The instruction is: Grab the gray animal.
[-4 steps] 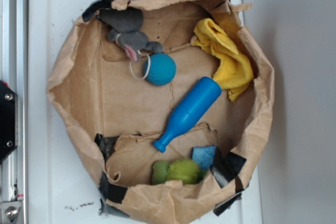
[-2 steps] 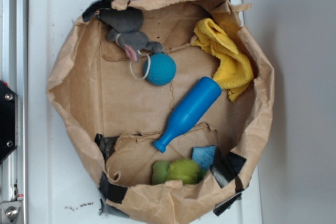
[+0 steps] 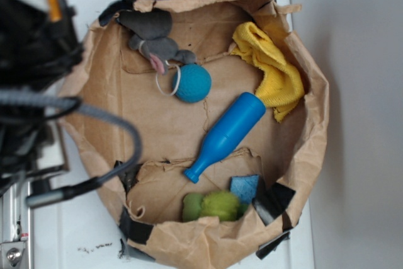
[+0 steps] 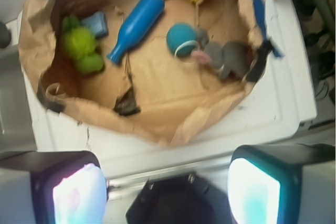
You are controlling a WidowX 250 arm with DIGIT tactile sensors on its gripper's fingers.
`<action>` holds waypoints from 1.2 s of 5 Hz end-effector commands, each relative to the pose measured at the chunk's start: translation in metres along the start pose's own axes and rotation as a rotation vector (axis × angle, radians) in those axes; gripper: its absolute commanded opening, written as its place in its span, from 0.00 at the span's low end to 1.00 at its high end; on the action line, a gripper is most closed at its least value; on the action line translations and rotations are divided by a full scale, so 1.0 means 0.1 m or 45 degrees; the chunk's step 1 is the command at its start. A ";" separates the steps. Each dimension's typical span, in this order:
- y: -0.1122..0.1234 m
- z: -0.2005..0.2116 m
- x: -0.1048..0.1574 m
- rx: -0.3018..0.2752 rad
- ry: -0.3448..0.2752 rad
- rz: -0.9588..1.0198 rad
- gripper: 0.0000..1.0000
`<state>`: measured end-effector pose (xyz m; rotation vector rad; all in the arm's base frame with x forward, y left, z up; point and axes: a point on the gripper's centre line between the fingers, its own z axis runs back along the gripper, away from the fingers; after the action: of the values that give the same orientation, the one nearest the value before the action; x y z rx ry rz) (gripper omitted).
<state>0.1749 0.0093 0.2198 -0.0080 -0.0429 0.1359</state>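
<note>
The gray animal (image 3: 154, 37) lies in the upper left of the brown paper bag tray (image 3: 94, 105), dark body against the rim, lighter head and pink ear pointing toward the teal ball (image 3: 192, 83). It also shows in the wrist view (image 4: 226, 59), at the right beside the ball (image 4: 181, 38). My gripper (image 4: 165, 192) is open and empty, its pads wide apart, high above the white surface outside the bag's rim. In the exterior view only the blurred black arm (image 3: 34, 61) shows at the left.
A blue bottle (image 3: 225, 135) lies slanted in the middle of the bag. A yellow cloth (image 3: 271, 70) lies at the right, a fuzzy green plush (image 3: 214, 206) and a small blue sponge (image 3: 245, 187) at the bottom. Black tape patches the rim.
The arm has swung into the exterior view from the left, where before only the black base showed. The things in the bag have not moved.
</note>
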 end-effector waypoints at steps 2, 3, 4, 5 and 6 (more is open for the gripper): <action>-0.04 -0.09 0.78 0.094 -0.052 -0.697 1.00; -0.09 -0.24 0.96 0.054 0.053 -1.016 1.00; -0.17 -0.28 0.97 -0.132 0.039 -1.186 1.00; -0.17 -0.28 0.97 -0.132 0.039 -1.186 1.00; -0.17 -0.28 0.97 -0.132 0.039 -1.186 1.00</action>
<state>0.2727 0.0103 0.1805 -0.1171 0.0320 -0.8024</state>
